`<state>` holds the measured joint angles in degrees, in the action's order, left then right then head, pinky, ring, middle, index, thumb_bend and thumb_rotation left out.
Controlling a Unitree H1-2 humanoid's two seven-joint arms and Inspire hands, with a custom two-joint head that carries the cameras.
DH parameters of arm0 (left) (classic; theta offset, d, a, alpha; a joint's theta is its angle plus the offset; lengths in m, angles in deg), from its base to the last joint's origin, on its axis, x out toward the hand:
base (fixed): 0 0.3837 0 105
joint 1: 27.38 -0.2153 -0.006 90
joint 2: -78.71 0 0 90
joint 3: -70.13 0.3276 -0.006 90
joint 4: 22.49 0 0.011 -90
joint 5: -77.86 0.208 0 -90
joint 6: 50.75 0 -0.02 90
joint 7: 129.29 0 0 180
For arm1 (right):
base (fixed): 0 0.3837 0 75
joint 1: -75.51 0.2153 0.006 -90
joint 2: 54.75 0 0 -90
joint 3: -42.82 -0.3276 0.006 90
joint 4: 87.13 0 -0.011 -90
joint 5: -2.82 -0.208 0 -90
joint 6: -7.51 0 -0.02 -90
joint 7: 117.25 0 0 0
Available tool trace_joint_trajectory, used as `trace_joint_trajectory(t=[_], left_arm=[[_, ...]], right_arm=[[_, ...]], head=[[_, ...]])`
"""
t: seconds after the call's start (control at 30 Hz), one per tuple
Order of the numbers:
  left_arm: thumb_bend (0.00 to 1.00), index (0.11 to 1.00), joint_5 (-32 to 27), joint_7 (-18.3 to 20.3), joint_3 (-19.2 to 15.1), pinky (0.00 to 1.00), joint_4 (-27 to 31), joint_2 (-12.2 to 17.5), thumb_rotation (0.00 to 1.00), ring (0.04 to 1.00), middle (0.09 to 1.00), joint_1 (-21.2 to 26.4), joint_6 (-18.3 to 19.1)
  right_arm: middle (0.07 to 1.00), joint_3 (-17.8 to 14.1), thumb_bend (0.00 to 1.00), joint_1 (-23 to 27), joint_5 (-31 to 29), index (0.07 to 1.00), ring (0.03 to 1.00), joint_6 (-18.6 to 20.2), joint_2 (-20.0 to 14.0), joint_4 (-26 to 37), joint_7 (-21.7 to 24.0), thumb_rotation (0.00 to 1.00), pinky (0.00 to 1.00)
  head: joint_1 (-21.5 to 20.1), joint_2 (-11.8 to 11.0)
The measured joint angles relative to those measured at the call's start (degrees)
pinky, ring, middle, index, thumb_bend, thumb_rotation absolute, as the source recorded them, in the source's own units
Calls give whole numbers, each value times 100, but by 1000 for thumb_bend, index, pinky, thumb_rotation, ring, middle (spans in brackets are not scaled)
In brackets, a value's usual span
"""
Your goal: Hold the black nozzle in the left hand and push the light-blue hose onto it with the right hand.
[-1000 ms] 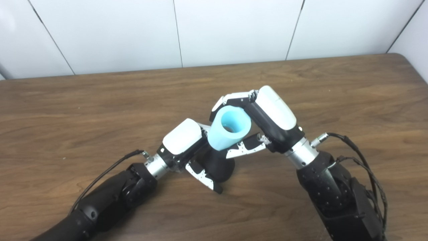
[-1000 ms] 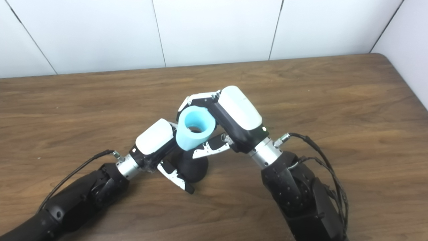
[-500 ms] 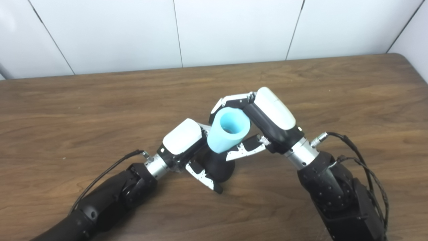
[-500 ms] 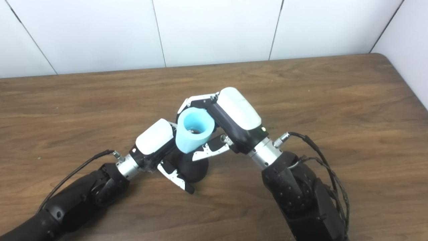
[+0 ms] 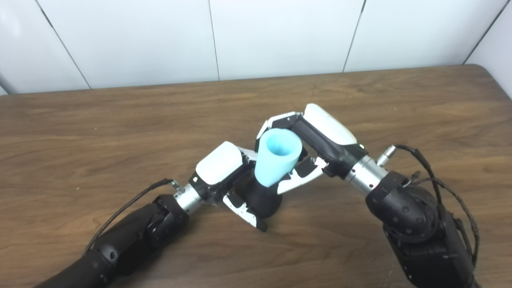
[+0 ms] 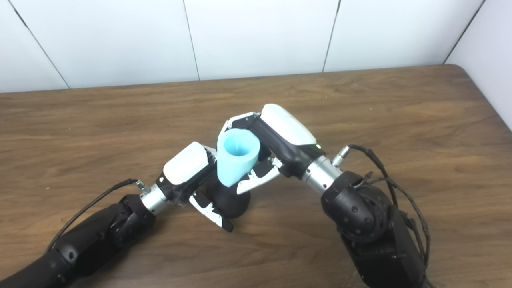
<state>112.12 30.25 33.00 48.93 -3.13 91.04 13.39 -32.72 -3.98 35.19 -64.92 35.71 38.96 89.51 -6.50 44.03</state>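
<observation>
Right hand (image 5: 320, 140) grips light-blue hose (image 5: 277, 158) (upright) atop black nozzle (image 5: 262, 198), clasped by left hand (image 5: 224, 176)

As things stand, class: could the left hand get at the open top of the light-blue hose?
Probably not: the left hand is shut on the black nozzle, and the right hand wraps the light-blue hose.

Place: I'm at a lab-style test bench.
Evidence: bare wooden table (image 5: 120, 132), plain white panel wall (image 5: 280, 36).
</observation>
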Motion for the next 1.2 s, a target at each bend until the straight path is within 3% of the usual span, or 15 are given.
trace_joint_trajectory(t=[0.37, 0.73, 1.2], left_arm=[[521, 479, -35, 1, 16, 395, -22, -2, 0, 508, 492, 16, 1], [521, 479, -131, 27, 38, 394, -47, -5, 0, 513, 492, 36, 1], [521, 468, -213, -6, 198, 399, -100, 1, 0, 494, 501, 125, 2]], right_arm=[[469, 1, 529, -4, 121, 482, 88, -72, 34, -41, -66, 0, 46], [469, -53, 528, -132, 201, 482, 89, -420, 41, -86, -301, 0, 48], [469, -80, 529, -167, 226, 482, 90, -437, 67, -89, -323, 0, 50]], head=[[18, -87], [70, -176], [97, -193]])
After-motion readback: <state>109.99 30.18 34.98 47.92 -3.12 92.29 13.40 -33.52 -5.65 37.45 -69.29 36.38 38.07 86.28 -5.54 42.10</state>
